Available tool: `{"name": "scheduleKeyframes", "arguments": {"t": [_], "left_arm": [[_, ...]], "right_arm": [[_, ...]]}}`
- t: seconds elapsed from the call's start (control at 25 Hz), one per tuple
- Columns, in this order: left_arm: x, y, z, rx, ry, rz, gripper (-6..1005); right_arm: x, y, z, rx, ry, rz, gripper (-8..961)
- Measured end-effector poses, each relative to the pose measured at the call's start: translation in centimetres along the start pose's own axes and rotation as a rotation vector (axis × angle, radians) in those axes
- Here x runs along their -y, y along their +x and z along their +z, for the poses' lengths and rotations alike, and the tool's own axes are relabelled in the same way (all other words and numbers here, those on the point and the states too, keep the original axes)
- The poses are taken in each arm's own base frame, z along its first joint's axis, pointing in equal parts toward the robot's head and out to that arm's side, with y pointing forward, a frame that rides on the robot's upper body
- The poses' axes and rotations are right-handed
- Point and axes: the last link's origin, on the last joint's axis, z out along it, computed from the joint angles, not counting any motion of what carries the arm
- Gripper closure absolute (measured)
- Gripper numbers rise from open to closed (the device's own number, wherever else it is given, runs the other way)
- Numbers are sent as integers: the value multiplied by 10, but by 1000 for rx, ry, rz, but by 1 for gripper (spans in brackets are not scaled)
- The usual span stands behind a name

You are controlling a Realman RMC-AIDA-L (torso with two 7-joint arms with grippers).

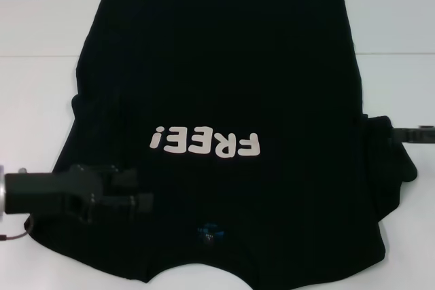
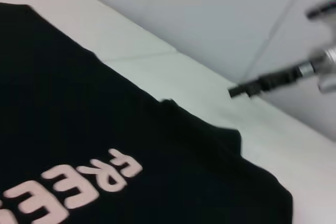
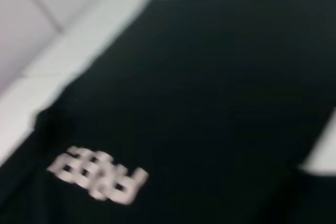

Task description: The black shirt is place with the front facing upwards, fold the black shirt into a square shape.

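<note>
The black shirt (image 1: 217,86) lies flat on the white table (image 1: 41,25), front up, its collar at the near edge. Its cream "FREE!" lettering (image 1: 206,144) reads upside down from the head view, and a small blue neck label (image 1: 207,231) shows by the collar. My left gripper (image 1: 139,191) reaches in from the left, low over the shirt's near left shoulder. Only the tip of my right gripper (image 1: 408,132) shows at the right edge, just beside the shirt's right sleeve. The left wrist view shows the shirt (image 2: 79,129) and the right gripper (image 2: 239,89) beyond it. The shirt (image 3: 210,103) fills the right wrist view.
A seam in the white table (image 1: 394,53) runs across behind the shirt's middle. Bare table shows to the left, right and far side of the shirt. A thin cable (image 1: 13,234) hangs under my left arm.
</note>
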Motion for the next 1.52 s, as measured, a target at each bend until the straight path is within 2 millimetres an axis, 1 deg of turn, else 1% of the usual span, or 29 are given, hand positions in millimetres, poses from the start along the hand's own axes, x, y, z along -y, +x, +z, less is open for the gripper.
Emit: {"name": "scheduleKeyframes", "arguments": {"t": [0.08, 0.2, 0.32, 0.4, 0.68, 0.92, 1.2, 1.52], "left_arm": [[-3, -1, 4, 15, -17, 52, 274], [-8, -6, 7, 4, -33, 141, 272], [-10, -8, 6, -26, -32, 193, 269], [-10, -9, 5, -34, -28, 198, 268], [-11, -12, 4, -40, -28, 190, 267], [-11, -12, 4, -47, -25, 186, 266], [-11, -13, 3, -50, -21, 182, 267], [-11, -12, 3, -50, -25, 180, 266]], "right_arm": [[4, -12, -8, -83, 58, 69, 36], [7, -24, -16, -205, 142, 169, 38], [8, -31, -17, -267, 207, 217, 40], [9, -32, -15, -277, 236, 235, 40], [3, -24, 10, -325, 193, 279, 39], [-2, -18, 19, -331, 161, 307, 38], [-5, -8, 34, -323, 118, 338, 38], [-8, -6, 43, -314, 113, 335, 39]]}}
